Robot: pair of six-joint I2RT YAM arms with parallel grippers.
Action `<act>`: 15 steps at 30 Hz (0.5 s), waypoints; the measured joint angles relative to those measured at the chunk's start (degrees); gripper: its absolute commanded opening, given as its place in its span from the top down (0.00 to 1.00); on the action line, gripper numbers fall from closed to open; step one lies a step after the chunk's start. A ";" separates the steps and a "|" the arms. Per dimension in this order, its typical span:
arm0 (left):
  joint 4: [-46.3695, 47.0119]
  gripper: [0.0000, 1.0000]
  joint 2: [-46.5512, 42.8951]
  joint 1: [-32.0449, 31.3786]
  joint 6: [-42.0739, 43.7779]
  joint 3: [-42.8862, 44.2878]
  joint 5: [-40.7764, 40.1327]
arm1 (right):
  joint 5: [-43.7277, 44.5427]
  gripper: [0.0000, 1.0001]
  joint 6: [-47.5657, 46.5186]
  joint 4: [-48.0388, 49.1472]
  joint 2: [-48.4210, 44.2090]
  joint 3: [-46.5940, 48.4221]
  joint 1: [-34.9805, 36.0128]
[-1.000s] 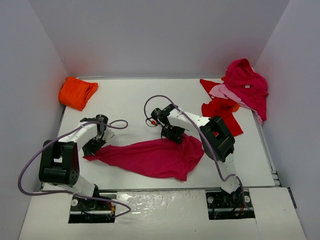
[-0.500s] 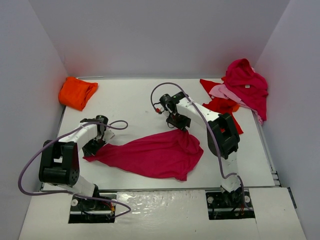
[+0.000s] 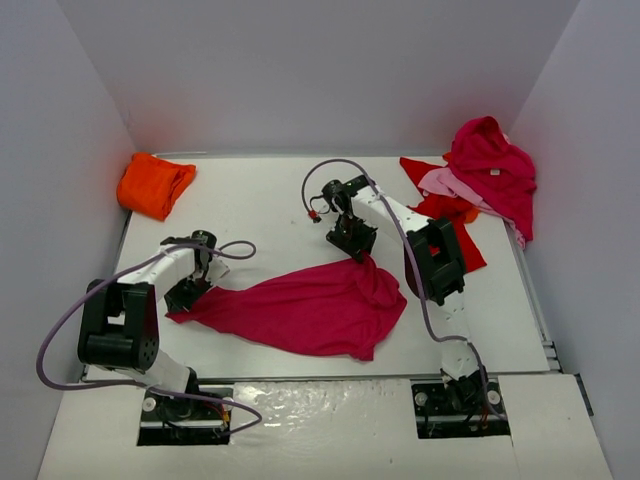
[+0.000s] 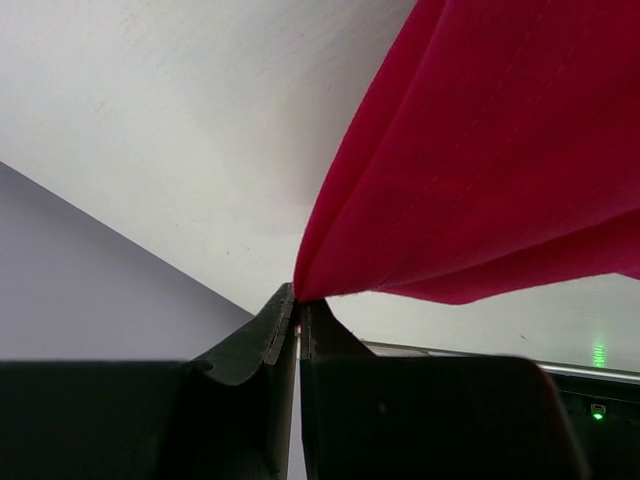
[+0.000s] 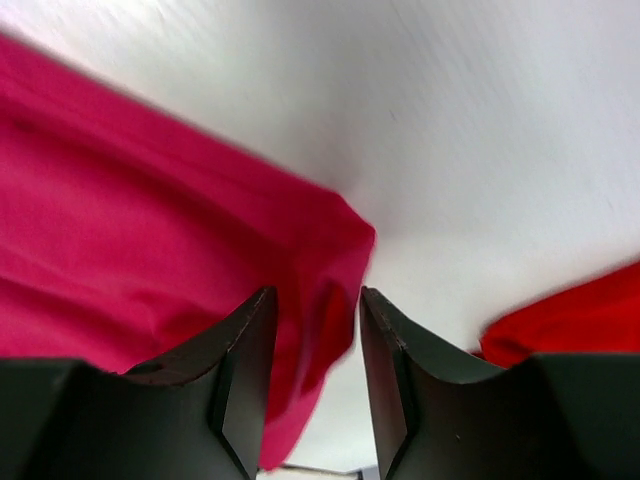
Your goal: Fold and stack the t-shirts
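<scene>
We see the crimson t-shirt [image 3: 310, 305] lying unfolded across the near middle of the white worktop [image 3: 250, 200]. It is a soft, matte knit, spread in a long slanted shape with loose ripples and a bunched right end. Its left end tapers to a point, and there the left claw [image 4: 298, 305] is closed tight on it. The dark, wedge-shaped fingers [image 4: 250, 345] meet with a thin edge of cloth pinched between them, and smooth folds fan out from that pinch.

The shirt's far right corner rises in a small peak under the right claw [image 5: 316, 305]. Its fingers stand a narrow gap apart with a shadowed fold between them, and we cannot tell whether they grip it.

At the far left corner sits a folded orange shirt [image 3: 155, 185], compact and blocky. At the far right lies a crumpled heap of garments [image 3: 480, 185] in red, pink and crimson.
</scene>
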 measured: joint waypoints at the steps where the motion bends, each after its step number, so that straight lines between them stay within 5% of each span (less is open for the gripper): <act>1: 0.06 1.00 0.00 0.00 0.00 -0.21 -0.08 | -0.84 0.64 -0.16 -0.06 1.15 0.75 -0.01; 5: 0.02 1.00 0.00 0.00 0.00 -0.98 -0.19 | -2.51 0.70 -0.43 -0.19 5.25 2.45 -0.03; 9: 0.07 1.00 0.00 0.00 0.02 -1.15 -0.28 | -2.38 0.98 -0.25 -0.80 6.65 4.26 -0.03; 15: 0.74 1.00 -0.21 0.00 -0.17 -1.16 -1.31 | -1.57 1.00 -0.17 -0.51 6.65 4.54 -0.04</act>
